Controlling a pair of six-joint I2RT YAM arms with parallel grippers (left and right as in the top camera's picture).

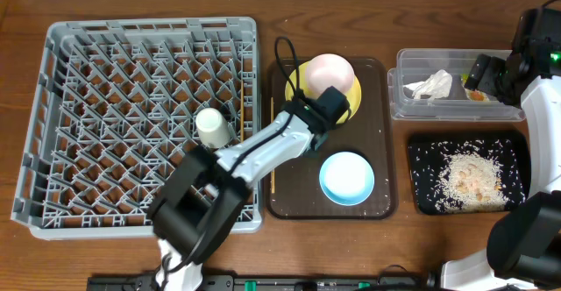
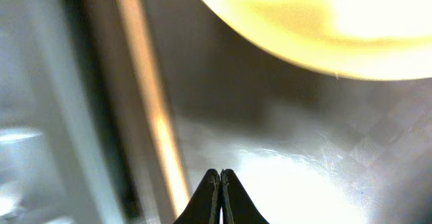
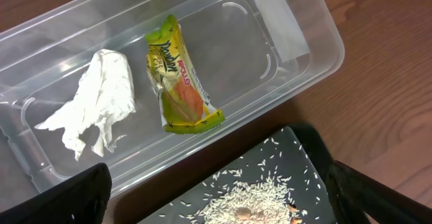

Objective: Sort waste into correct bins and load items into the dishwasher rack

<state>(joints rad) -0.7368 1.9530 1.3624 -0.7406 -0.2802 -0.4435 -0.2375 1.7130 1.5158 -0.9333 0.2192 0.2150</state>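
Wooden chopstick (image 2: 152, 116) is pictured lying along the left edge of the brown serving tray (image 1: 377, 151), just beside the grey dishwasher rack (image 1: 53, 107). The left tool (image 2: 221, 177) is set low next to it, tips pressed together on nothing. For a clean pick, the jaws would likely need to be opened, placed astride the stick and kept off the yellow plate (image 2: 304, 28). The right tool (image 3: 216, 183) is spread wide over the clear tub (image 3: 236, 48), where napkin (image 3: 94, 102) and wrapper (image 3: 179, 75) lie.

My left arm (image 1: 272, 142): white links, black joints, looped black cable (image 1: 279, 53). My right arm (image 1: 543, 98): white and black, green light (image 1: 554, 57). Left fingers (image 2: 209, 204) black, tapered.
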